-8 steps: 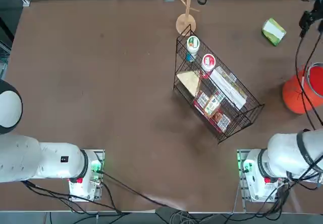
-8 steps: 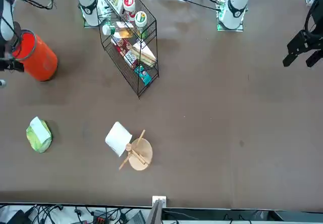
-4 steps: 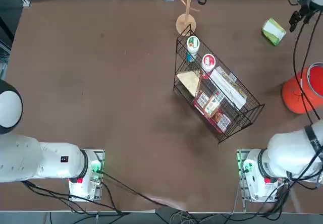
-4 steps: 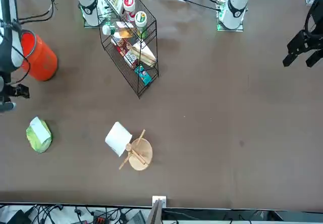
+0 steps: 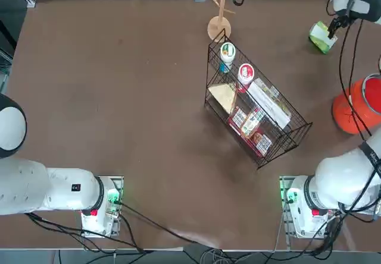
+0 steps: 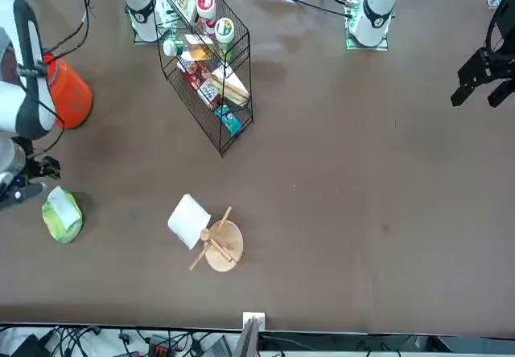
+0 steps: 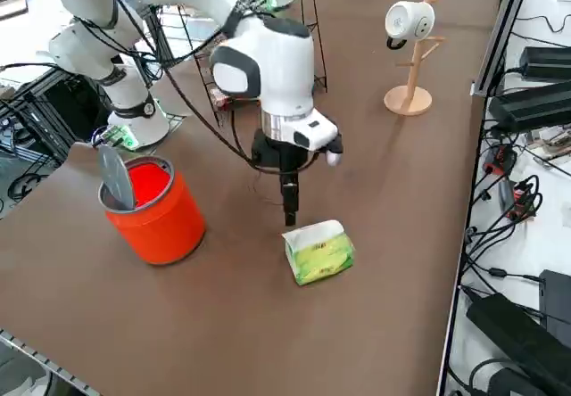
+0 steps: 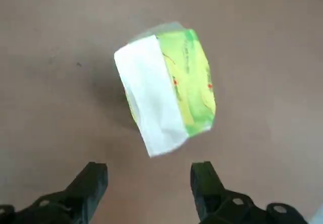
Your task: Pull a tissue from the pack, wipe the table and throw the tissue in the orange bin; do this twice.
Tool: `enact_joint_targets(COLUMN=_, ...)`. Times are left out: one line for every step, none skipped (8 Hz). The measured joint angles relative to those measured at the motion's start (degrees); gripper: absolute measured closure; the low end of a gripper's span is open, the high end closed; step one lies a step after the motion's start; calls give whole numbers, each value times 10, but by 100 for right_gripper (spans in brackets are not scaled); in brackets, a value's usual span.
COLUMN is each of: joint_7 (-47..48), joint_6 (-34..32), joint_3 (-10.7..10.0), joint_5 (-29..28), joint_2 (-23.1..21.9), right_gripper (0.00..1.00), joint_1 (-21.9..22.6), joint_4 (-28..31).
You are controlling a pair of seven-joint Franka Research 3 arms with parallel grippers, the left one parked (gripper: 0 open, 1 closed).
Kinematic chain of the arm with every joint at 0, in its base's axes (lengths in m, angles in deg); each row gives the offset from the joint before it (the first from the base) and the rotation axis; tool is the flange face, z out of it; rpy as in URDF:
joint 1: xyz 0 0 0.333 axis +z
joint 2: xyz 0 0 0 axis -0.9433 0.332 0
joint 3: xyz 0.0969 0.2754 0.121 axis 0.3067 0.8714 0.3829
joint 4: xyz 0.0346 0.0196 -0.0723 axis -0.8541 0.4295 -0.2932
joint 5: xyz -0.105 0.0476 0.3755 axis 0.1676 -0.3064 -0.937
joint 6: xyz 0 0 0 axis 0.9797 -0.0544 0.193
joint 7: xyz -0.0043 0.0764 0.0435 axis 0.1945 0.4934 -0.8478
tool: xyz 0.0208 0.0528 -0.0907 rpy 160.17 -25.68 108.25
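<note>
Hovering right gripper [image 8: 149, 183], black fingers [image 8: 91, 183] spread; soft crinkly green pack [image 8: 166, 95] seemingly untouched

matt brown table [image 5: 119, 85]; pack [image 8: 169, 90] glossy, probably plastic film.

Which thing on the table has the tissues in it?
Find the big orange bin at the table's edge. Just past it, under the open right gripper, lies a small soft pack. It is bright green with a white tissue on top, unlike the black wire rack of groceries.
</note>
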Motion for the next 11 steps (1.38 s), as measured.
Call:
enact_joint_targets(joint_7=-6, joint_6=14, joint_3=0, joint_5=3, joint_2=12, right_gripper=1, joint_1=4, joint_4=0)
enact_joint_targets(joint_7=-13, joint_6=18, joint_3=0, joint_5=14, joint_2=19, right_gripper=1, joint_1=7, joint_4=-1)
enact_joint_targets(joint_7=-15, joint_6=23, joint_3=0, joint_5=33, joint_2=21, right_gripper=1, joint_1=7, joint_4=-2)
enact_joint_targets(joint_7=-18, joint_6=31, joint_3=0, joint_5=46, joint_2=24, right_gripper=1, joint_1=8, joint_4=-2)
enact_joint_targets(joint_7=-21, joint_6=40, joint_3=0, joint_5=54, joint_2=30, right_gripper=2, joint_1=9, joint_4=-2)
enact_joint_targets(joint_7=-21, joint_6=47, joint_3=0, joint_5=60, joint_2=36, right_gripper=3, joint_1=10, joint_4=-2)
enact_joint_targets(joint_7=-22, joint_6=53, joint_3=0, joint_5=63, joint_2=39, right_gripper=5, joint_1=11, joint_4=-2)
enact_joint_targets(joint_7=-22, joint_6=61, joint_3=0, joint_5=69, joint_2=43, right_gripper=7, joint_1=11, joint_4=-2)
enact_joint_targets(joint_7=-22, joint_6=70, joint_3=0, joint_5=73, joint_2=48, right_gripper=9, joint_1=12, joint_4=-2)
enact_joint_targets(joint_7=-22, joint_6=82, joint_3=0, joint_5=79, joint_2=55, right_gripper=13, joint_1=13, joint_4=-2)
enact_joint_targets(joint_7=-22, joint_6=94, joint_3=0, joint_5=88, joint_2=63, right_gripper=14, joint_1=14, joint_4=-2)
